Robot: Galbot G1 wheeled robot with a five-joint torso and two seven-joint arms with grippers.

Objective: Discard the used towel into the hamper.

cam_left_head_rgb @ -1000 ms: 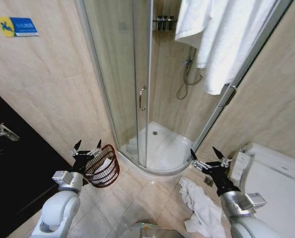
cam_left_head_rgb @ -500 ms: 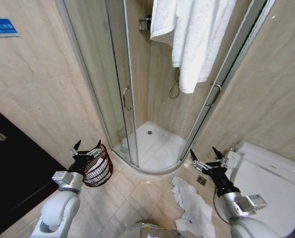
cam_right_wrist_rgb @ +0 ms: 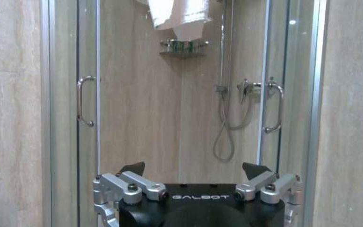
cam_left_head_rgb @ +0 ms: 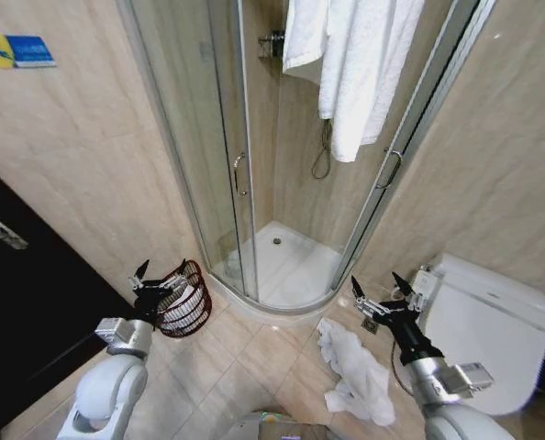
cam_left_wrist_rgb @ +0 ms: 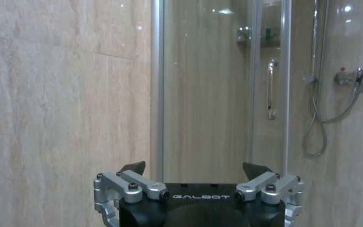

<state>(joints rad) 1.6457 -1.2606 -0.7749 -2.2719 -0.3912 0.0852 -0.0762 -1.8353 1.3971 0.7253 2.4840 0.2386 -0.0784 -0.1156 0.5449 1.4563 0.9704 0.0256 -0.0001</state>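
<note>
Both arms are hanging low in front of the robot, and neither one is holding anything. The left gripper (cam_left_head_rgb: 160, 274) is sitting with its fingers spread apart, poised right in front of the hamper (cam_left_head_rgb: 184, 300) — from the head camera the dark fingertips are overlapping the basket's near rim, though whether they are touching it is impossible to tell. The hamper is standing on the tiled floor (cam_left_head_rgb: 254, 367), against the beige wall and just beside the curved edge of the shower tray (cam_left_head_rgb: 286, 266). Something pale is lying inside the wire weave.

Over on the other side, the right gripper (cam_left_head_rgb: 383, 291) is also spread wide, hovering above the floor between the shower tray and the toilet (cam_left_head_rgb: 483, 321). The used towel (cam_left_head_rgb: 355, 371) is lying crumpled on the tiles just below and in front of that gripper (a white heap, partly unfolded), well apart from the hamper across the floor.

From the left wrist, the left gripper (cam_left_wrist_rgb: 197, 169) is facing the glass shower door (cam_left_wrist_rgb: 213, 94). From the right wrist, the right gripper (cam_right_wrist_rgb: 195, 169) is looking straight into the shower enclosure — hose, handles and a small shelf in sight. More white towels (cam_left_head_rgb: 355, 64) are hanging over the top of the shower screen.
</note>
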